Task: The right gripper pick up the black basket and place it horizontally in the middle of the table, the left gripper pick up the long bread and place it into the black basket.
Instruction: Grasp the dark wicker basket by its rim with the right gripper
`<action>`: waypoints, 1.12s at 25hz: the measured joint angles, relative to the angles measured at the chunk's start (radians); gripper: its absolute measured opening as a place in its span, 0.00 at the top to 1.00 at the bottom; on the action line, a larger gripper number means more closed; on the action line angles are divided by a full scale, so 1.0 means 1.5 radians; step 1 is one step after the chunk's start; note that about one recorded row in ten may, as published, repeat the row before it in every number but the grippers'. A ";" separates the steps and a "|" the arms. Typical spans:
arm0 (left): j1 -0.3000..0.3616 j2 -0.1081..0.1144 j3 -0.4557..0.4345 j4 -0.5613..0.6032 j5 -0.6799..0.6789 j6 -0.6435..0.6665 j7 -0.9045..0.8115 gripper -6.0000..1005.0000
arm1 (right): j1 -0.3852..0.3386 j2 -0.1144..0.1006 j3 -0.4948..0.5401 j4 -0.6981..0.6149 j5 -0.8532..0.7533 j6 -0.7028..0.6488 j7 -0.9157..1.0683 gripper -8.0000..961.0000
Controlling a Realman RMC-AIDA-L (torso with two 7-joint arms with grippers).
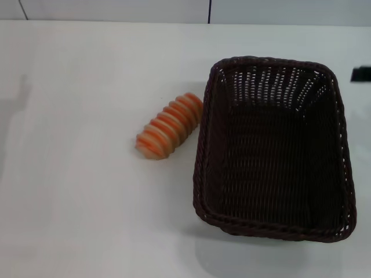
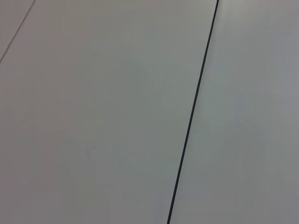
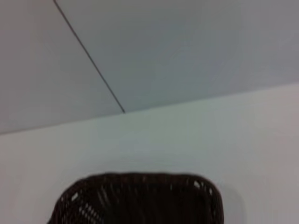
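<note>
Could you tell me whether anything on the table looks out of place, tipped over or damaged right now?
Nothing stands out. The black basket sits upright and empty on the table, its weave intact as far as can be seen. The long bread lies whole, diagonally, just to the basket's left. Only the right gripper's tip is in view.

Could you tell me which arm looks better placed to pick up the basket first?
Probably the right. The basket sits on the robot's right side of the table, and the right wrist view already shows its rim nearby, while the left wrist view shows no basket. Only the right gripper's tip is visible.
</note>
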 joint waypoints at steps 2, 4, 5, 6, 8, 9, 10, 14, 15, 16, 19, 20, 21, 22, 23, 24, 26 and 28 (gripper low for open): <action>0.001 0.001 0.000 0.003 0.000 0.003 0.000 0.16 | -0.005 0.000 -0.032 0.002 -0.020 0.004 0.026 0.22; 0.001 0.001 0.000 0.003 0.000 0.003 0.000 0.16 | -0.007 0.000 -0.048 0.008 -0.023 0.004 0.036 0.22; 0.001 0.003 -0.001 0.013 0.000 0.009 0.000 0.16 | -0.007 0.000 -0.048 0.008 -0.023 0.004 0.036 0.22; 0.000 0.003 -0.001 0.017 0.000 0.016 -0.001 0.16 | -0.007 0.000 -0.054 0.013 -0.023 0.004 0.040 0.22; 0.000 0.003 -0.001 0.019 0.000 0.022 -0.001 0.16 | -0.006 0.000 -0.066 0.026 -0.029 0.008 0.054 0.22; 0.004 0.005 -0.002 0.020 0.000 0.031 -0.002 0.16 | -0.005 0.000 -0.068 0.030 -0.033 0.012 0.058 0.22; 0.004 0.005 -0.002 0.020 0.000 0.031 -0.002 0.16 | -0.005 0.000 -0.068 0.030 -0.033 0.012 0.058 0.22; 0.006 0.007 -0.002 0.021 0.000 0.034 -0.002 0.16 | 0.001 0.000 -0.074 0.044 -0.043 0.020 0.063 0.22; 0.006 0.007 -0.002 0.021 0.000 0.035 -0.002 0.16 | 0.003 -0.001 -0.077 0.050 -0.043 0.020 0.064 0.22; 0.006 0.007 -0.002 0.023 0.000 0.036 -0.002 0.16 | 0.004 0.000 -0.082 0.055 -0.043 0.020 0.065 0.22; 0.006 0.007 -0.002 0.027 0.000 0.046 -0.002 0.16 | 0.005 0.000 -0.091 0.061 -0.043 0.018 0.070 0.22; 0.006 0.008 -0.002 0.028 0.000 0.049 -0.002 0.16 | 0.005 0.000 -0.093 0.061 -0.043 0.017 0.072 0.22; 0.006 0.008 -0.001 0.029 0.000 0.052 -0.002 0.16 | 0.004 0.000 -0.094 0.062 -0.043 0.016 0.073 0.22; 0.007 0.008 -0.001 0.029 0.000 0.057 -0.002 0.16 | 0.005 0.001 -0.097 0.067 -0.043 0.013 0.074 0.22; 0.007 0.008 -0.001 0.029 0.000 0.057 -0.002 0.16 | 0.005 0.001 -0.097 0.067 -0.043 0.013 0.074 0.22; 0.007 0.008 -0.001 0.029 0.000 0.060 -0.002 0.16 | 0.005 0.001 -0.099 0.071 -0.043 0.012 0.074 0.22; 0.009 0.008 -0.001 0.029 0.000 0.063 -0.002 0.16 | 0.006 0.001 -0.108 0.084 -0.043 0.005 0.074 0.22; 0.010 0.008 -0.001 0.029 -0.001 0.064 -0.002 0.16 | 0.007 0.001 -0.114 0.097 -0.043 -0.002 0.075 0.22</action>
